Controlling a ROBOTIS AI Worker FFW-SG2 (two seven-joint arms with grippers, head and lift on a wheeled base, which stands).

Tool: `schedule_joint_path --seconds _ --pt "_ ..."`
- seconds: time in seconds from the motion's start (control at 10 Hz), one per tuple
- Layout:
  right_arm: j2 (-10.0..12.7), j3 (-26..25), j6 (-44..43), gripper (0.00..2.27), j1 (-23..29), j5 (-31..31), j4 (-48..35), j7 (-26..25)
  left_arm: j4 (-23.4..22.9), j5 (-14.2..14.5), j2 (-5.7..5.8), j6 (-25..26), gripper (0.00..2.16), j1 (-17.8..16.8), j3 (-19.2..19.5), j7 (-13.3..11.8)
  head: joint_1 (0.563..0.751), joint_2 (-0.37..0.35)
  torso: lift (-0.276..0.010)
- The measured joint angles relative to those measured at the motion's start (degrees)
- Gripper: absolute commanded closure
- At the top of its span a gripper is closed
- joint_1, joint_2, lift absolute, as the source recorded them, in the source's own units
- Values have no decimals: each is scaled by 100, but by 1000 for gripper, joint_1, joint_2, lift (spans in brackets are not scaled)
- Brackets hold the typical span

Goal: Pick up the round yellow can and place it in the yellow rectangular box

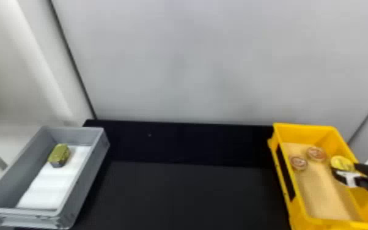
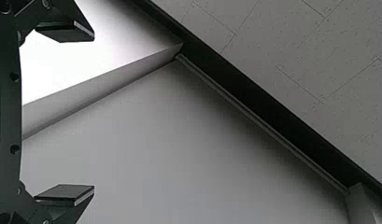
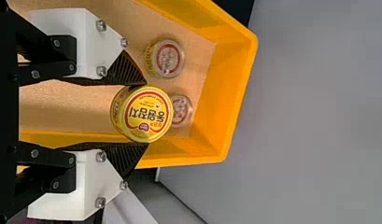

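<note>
The right end effector [image 3: 146, 114] grips the yellow can [image 3: 148, 114], its fingers pressed to opposite sides near the tips and the lid facing the wrist camera. In the head view the can is over the yellow box [image 1: 311, 134], towards its right wall; how high it sits above the liner [image 1: 322, 194], I cannot tell. Two tins, one [image 1: 299, 163] beside the other [image 1: 316, 153], stand at the far end. The left end effector [image 2: 93, 113] is parked facing wall and ceiling, fingers spread and holding nothing.

The step now looks like lowering and letting go. The can should go down level onto bare liner, on the near side of the tins, with room from the wall for the outer finger to swing out. The grip is best kept until the base bears on the liner, since an early release could tip or roll it. Then part the fingers only slightly and lift straight up, so neither drags the can.
</note>
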Motion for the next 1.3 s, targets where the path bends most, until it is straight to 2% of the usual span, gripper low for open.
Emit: schedule_joint_path --seconds 0.9,1.0,1.2,1.3 --pt "-187 298 67 662 -287 -528 1253 -35 19 0 -56 -42 130 -50 -32 0 663 54 -10" --pt "-215 351 68 561 -330 -587 1325 -35 20 0 -56 -42 130 -53 -39 0 663 54 -10" --pt "-244 397 66 110 -390 -719 1416 -50 26 0 -61 -42 130 -53 -40 0 663 54 -10" --pt "-247 407 78 65 -409 -770 1440 -68 27 0 -63 -46 130 -38 -30 0 663 54 -10"
